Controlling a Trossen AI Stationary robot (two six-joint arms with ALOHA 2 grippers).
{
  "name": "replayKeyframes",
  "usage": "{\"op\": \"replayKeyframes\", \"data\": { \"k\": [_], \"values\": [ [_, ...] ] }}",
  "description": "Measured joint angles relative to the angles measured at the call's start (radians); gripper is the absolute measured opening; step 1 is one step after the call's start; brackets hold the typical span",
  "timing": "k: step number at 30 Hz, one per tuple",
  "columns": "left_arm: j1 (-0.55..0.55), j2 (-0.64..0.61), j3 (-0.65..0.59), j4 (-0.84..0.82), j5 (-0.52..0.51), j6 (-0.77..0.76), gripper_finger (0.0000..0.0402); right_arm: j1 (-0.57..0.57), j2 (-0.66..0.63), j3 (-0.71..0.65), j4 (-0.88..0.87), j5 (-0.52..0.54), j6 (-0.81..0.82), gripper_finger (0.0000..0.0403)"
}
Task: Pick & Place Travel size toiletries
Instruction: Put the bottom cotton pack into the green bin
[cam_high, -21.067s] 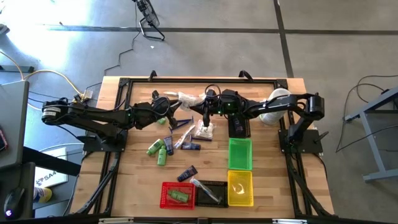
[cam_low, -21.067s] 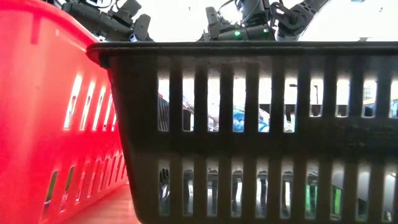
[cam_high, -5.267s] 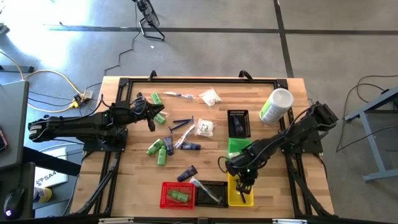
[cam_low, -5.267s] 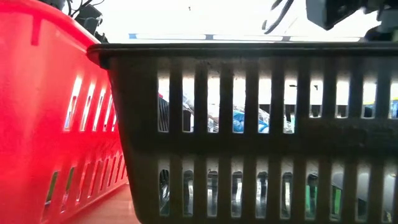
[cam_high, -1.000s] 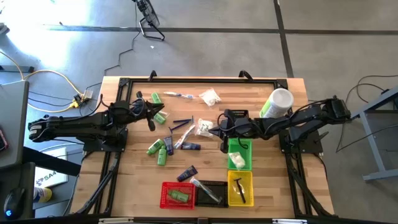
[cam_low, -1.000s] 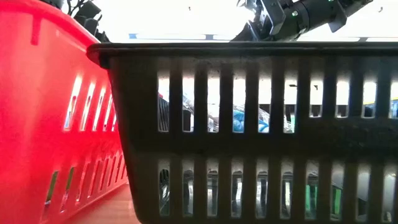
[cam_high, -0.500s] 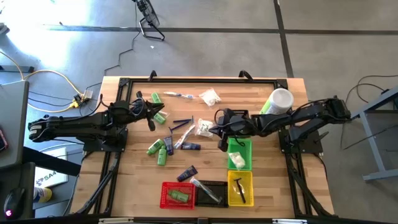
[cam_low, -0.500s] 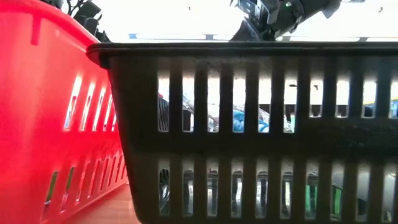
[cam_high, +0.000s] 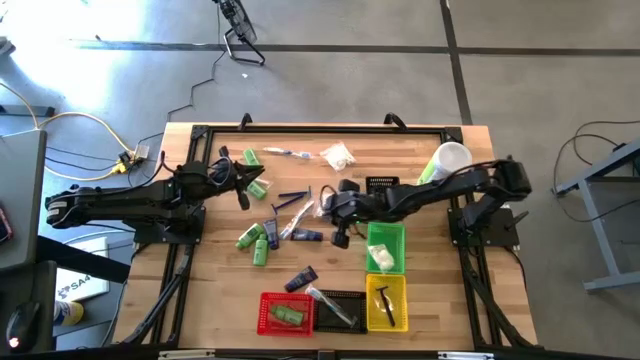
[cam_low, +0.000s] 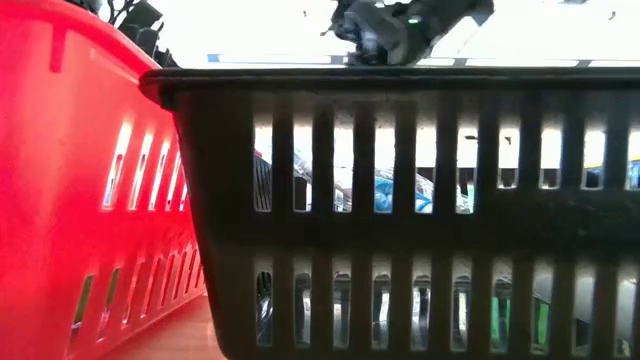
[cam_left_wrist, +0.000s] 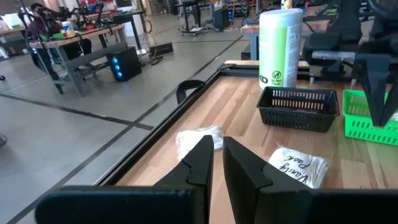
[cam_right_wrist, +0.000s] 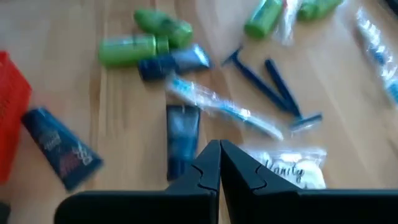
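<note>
I am reaching out for the next pick. The right hand (cam_high: 338, 214) is hanging over the middle of the bench (cam_high: 440, 290), its fingers closed together and gripping nothing. Through its wrist camera I am looking straight down on the loose pile: a white packet (cam_right_wrist: 293, 167) touching a wrapped toothbrush (cam_right_wrist: 227, 109), a navy tube (cam_right_wrist: 182, 137) just beside it, two blue razors (cam_right_wrist: 273, 90) and green bottles (cam_right_wrist: 142, 45) farther out.

The left hand (cam_high: 243, 186) is waiting over the bench's left part, fingers nearly closed and empty.

From above I am counting several toiletries already sorted: a green bottle in the red basket (cam_high: 266, 318), a toothbrush in the black basket (cam_high: 352, 298), a black razor in the yellow basket (cam_high: 400, 310), a white packet in the green basket (cam_high: 398, 240). Roughly ten are lying loose.

Next move, as I judge it: opening the right fingers, picking one target (the packet or tube being nearest), and dropping squarely so the toothbrush wrapper is not dragged along.
</note>
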Motion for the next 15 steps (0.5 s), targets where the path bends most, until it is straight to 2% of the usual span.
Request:
{"op": "replayKeyframes", "data": {
  "k": [6, 15],
  "values": [
    [0.0, 0.0, 0.0, 0.001, 0.0, 0.001, 0.003, -0.027, 0.09, 0.124, -0.084, 0.001, -0.004, 0.0002],
    [0.0, 0.0, 0.0, 0.0, 0.0, 0.007, 0.003, -0.074, 0.137, 0.137, -0.028, -0.019, -0.029, 0.0002]
  ]
}}
